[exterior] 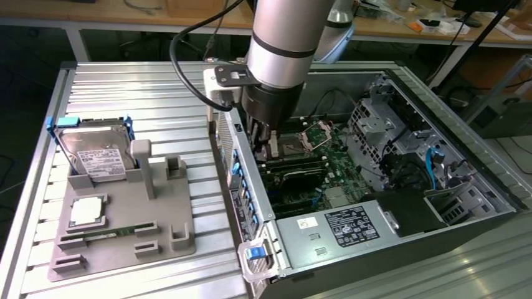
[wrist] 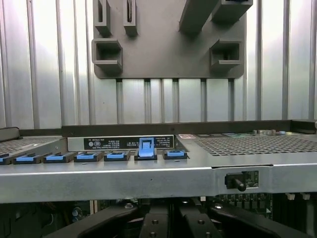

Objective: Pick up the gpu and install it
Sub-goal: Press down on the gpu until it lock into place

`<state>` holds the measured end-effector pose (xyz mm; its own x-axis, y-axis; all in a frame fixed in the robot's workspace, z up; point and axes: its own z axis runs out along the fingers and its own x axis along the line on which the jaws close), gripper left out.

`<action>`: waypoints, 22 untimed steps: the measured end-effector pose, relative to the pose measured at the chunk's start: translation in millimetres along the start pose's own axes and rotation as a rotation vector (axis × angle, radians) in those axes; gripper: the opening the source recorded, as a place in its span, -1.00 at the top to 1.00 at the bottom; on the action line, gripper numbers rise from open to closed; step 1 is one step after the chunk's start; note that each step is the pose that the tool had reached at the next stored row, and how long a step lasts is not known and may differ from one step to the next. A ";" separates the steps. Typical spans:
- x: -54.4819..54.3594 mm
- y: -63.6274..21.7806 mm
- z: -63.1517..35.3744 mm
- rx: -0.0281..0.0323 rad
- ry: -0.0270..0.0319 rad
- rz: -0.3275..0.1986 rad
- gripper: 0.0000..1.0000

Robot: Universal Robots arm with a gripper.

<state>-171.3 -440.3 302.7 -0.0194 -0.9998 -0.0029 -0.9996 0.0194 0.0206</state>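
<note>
Jaws (exterior: 268,149) pressed together, lowered inside open computer case (exterior: 486,208), close to its rear wall. Tips meet top edge of gpu (exterior: 291,164), a dark card on edge across motherboard (exterior: 328,162); cannot tell if card is pinched. Wrist view: dark jaws (wrist: 161,223) below case's metal rear rail with blue slot clips (wrist: 146,147). Grey holder tray (exterior: 124,212) on ribbed tabletop (exterior: 124,87), at 9 o'clock from case. Tray carries hard drive (exterior: 96,156) upright, processor chip (exterior: 87,212) flat, green memory stick (exterior: 112,232) at 6 o'clock of chip.
</note>
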 end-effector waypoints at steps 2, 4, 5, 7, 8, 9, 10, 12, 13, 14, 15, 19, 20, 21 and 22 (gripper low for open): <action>-0.1 0.1 -2.5 0.0001 -0.0001 0.000 0.79; 0.0 0.2 -5.6 -0.0002 0.0005 0.000 0.79; -0.1 0.2 -6.8 0.0005 0.0003 0.000 0.79; 0.0 0.3 -8.2 0.0046 0.0003 0.000 0.79; 0.0 0.2 -8.3 0.0072 0.0002 0.000 0.79; -0.1 -0.2 -8.4 0.0098 0.0002 -0.001 0.79; -0.1 -0.9 -8.5 0.0136 0.0002 -0.003 0.79; -0.1 -2.3 -8.6 0.0191 0.0004 -0.006 0.79; -0.1 -2.9 -8.7 0.0212 0.0004 -0.008 0.79; -0.1 -3.4 -9.5 0.0222 0.0004 -0.008 0.79; 0.0 -3.4 -11.0 0.0226 0.0013 -0.008 0.79; 1.8 -3.5 -15.4 0.0263 0.0027 -0.010 0.79; 2.2 -3.5 -15.4 0.0263 0.0028 -0.010 0.79; 2.3 -3.5 -15.4 0.0266 0.0026 -0.010 0.79; 2.3 -3.5 -15.4 0.0267 0.0027 -0.010 0.79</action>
<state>-167.5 -442.7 317.9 -0.0099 -1.0000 -0.0003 -0.9999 0.0099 -0.0062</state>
